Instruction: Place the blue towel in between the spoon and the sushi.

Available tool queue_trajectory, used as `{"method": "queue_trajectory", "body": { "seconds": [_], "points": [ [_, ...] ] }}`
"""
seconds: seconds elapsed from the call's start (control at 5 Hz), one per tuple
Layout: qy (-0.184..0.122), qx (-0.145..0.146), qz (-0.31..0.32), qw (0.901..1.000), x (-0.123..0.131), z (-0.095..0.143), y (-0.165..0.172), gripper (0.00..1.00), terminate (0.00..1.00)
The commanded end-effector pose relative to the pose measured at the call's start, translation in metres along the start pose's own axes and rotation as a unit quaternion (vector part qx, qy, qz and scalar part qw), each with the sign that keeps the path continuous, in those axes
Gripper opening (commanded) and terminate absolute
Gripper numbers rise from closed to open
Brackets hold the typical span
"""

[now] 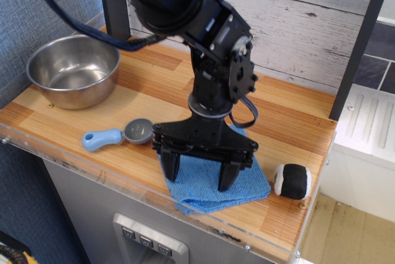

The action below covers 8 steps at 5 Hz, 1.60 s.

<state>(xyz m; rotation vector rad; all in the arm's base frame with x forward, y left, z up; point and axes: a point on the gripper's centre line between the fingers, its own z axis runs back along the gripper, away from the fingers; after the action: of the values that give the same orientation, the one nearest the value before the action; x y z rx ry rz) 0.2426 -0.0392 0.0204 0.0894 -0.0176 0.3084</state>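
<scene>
Glossy black jointed arm (210, 42), looped black cable, two-pronged pincer (199, 171).

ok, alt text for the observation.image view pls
A black robot arm's end effector, fingers spread, presses down on a blue towel near the front edge of a wooden counter. The towel lies between a blue-handled spoon on its left and a sushi roll on its right; a steel bowl sits at far left.

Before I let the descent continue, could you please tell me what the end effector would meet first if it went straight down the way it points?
The end effector points downward with its fingers spread, directly over the folded teal-blue terry towel. It would likely meet that towel first; the fingertips may already touch it, though depth is unclear.
</scene>
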Motion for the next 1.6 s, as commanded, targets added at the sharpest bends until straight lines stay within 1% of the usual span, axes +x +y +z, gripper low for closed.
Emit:
{"method": "queue_trajectory", "body": {
  "seconds": [0.0,0.2,0.6,0.8,1.0,1.4],
  "points": [
    [-0.023,-0.016,0.006,0.9996,0.006,0.015,-0.002,1.00,0.00],
    [-0.037,-0.017,0.011,0.9991,0.011,0.027,0.000,1.00,0.00],
    [-0.074,-0.031,0.026,0.9964,0.013,0.070,0.001,1.00,0.00],
    [-0.094,-0.042,0.043,0.9938,0.010,0.092,0.000,1.00,0.00],
    [-0.120,-0.046,0.064,0.9897,0.008,0.108,0.001,1.00,0.00],
    [-0.120,-0.046,0.064,0.9897,0.008,0.108,0.001,1.00,0.00]
  ]
}}
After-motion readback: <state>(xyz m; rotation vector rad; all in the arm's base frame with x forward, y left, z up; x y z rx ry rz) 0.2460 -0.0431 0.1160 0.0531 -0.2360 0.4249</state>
